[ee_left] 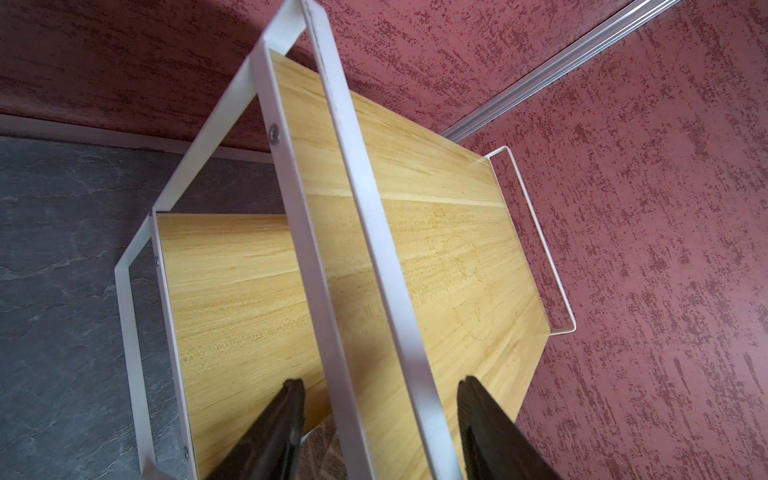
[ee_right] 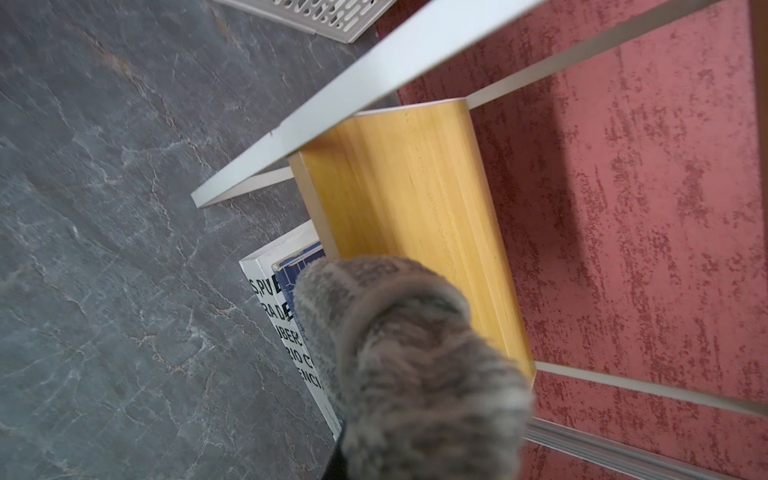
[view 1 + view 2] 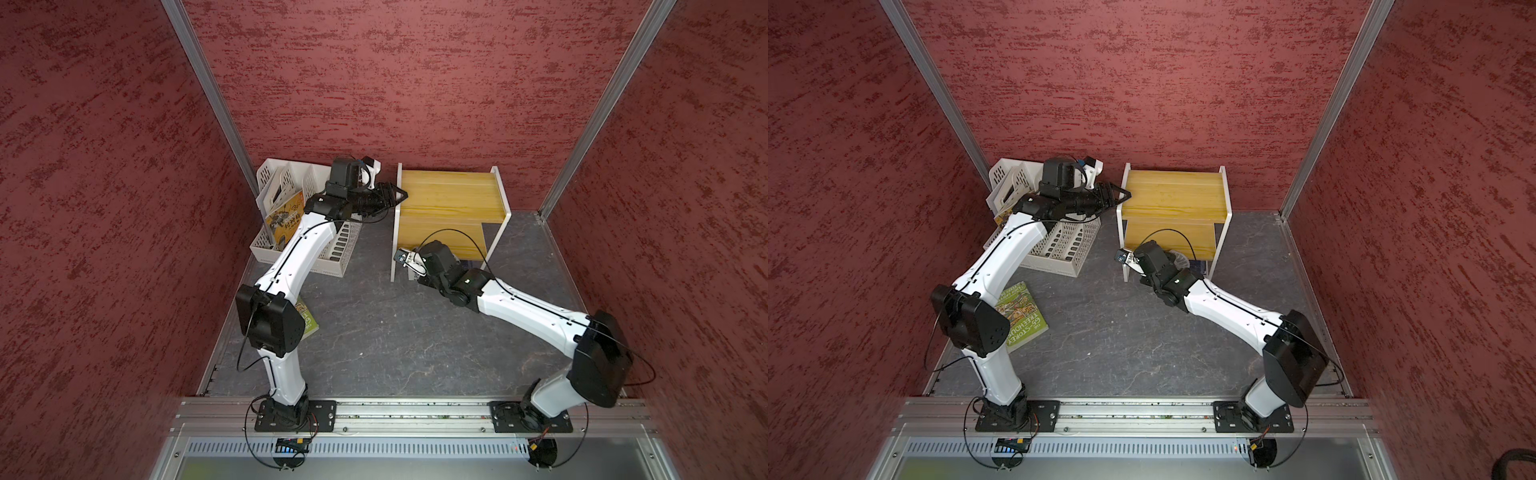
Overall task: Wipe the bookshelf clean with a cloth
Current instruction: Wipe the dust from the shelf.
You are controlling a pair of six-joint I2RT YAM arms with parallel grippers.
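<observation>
seemingly mid-wipe, the right gripper [image 3: 1169,262] clamps the bunched cloth [image 2: 407,353] at the lower board [image 2: 415,199] of the bookshelf [image 3: 449,195] while the left gripper [image 1: 381,381], jaws apart, straddles a side panel [image 1: 374,249]; next likely needs a pressed sweep along that board.

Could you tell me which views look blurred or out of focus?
Right wrist view: the cloth sits close to the lens, soft, filling the foreground. Left wrist view: the left claw has dark, blurred fingers. Both top views: bookshelf sharp.

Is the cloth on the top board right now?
No, the cloth is bunched down at the lower board of the bookshelf, and the top board lies bare.
</observation>
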